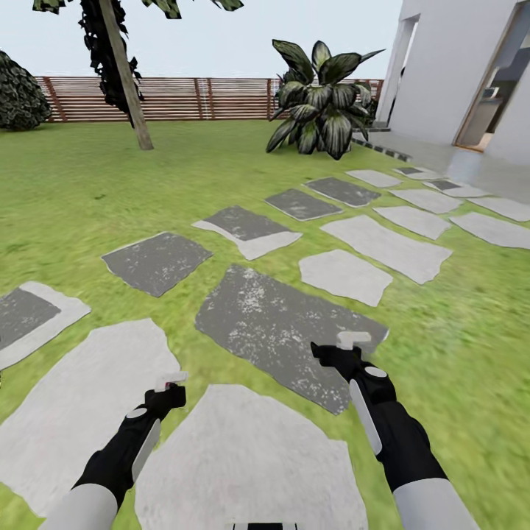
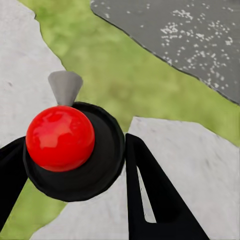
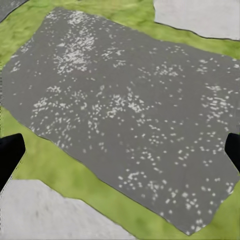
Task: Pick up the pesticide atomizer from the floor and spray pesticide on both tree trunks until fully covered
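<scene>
In the left wrist view, the pesticide atomizer (image 2: pixel 97 167) is a small round black body with a grey cone nozzle and a red ball on it. My left gripper (image 2: pixel 70 150) is shut on it, one black finger on each side. In the head view the left gripper (image 1: pixel 171 384) hovers low over a pale stepping stone (image 1: pixel 243 456). My right gripper (image 1: pixel 352 346) is open and empty, its fingers (image 3: pixel 10 152) spread wide above a dark speckled slab (image 3: pixel 125 110). One tree (image 1: pixel 126 81) with a leaning grey-brown trunk stands far ahead on the left. The pesticide is out of view.
Pale and dark stepping stones (image 1: pixel 375 246) cross the green lawn (image 1: pixel 88 191) toward a white house (image 1: pixel 456 66) at the right. A big leafy plant (image 1: pixel 320 99) stands ahead on the right. A brown slat fence (image 1: pixel 206 99) closes the back, with a dark shrub (image 1: pixel 18 99) at far left.
</scene>
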Tool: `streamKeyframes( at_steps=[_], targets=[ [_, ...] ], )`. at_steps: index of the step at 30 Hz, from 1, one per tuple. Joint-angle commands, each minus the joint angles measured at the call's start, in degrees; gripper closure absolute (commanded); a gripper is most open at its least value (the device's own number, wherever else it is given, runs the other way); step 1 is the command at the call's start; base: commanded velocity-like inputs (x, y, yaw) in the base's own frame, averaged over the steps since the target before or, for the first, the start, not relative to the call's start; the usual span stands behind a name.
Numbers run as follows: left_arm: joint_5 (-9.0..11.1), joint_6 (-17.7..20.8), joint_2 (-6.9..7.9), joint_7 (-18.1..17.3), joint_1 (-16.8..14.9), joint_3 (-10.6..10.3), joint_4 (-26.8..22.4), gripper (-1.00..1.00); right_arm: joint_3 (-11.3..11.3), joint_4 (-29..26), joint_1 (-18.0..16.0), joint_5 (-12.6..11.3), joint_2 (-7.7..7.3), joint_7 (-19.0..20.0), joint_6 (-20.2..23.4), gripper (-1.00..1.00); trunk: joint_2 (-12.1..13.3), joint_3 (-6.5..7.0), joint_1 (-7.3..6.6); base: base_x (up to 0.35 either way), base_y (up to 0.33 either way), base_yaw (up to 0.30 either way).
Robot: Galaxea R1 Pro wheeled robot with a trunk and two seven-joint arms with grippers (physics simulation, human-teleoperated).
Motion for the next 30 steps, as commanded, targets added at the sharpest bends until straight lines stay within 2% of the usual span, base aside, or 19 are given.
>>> streamKeyframes(
  at_steps=[1, 30],
  targets=[
    [-0.01, 0.0, -0.01, 0.01, 0.0, 0.0, -0.02, 1.0, 0.0, 0.0, 0.0, 0.0, 0.0, 0.0, 0.0, -1.0, 0.0, 0.0, 0.0, 0.332, 0.012, 0.207],
    [0.04, 0.09, -0.11, 0.01, 0.0, 0.0, 0.16, 1.0, 0.0, -0.01, 0.0, 0.0, 0.0, 0.0, 0.0, -1.0, 0.0, 0.0, 0.0, 0.336, 0.003, 0.273]
  ],
)
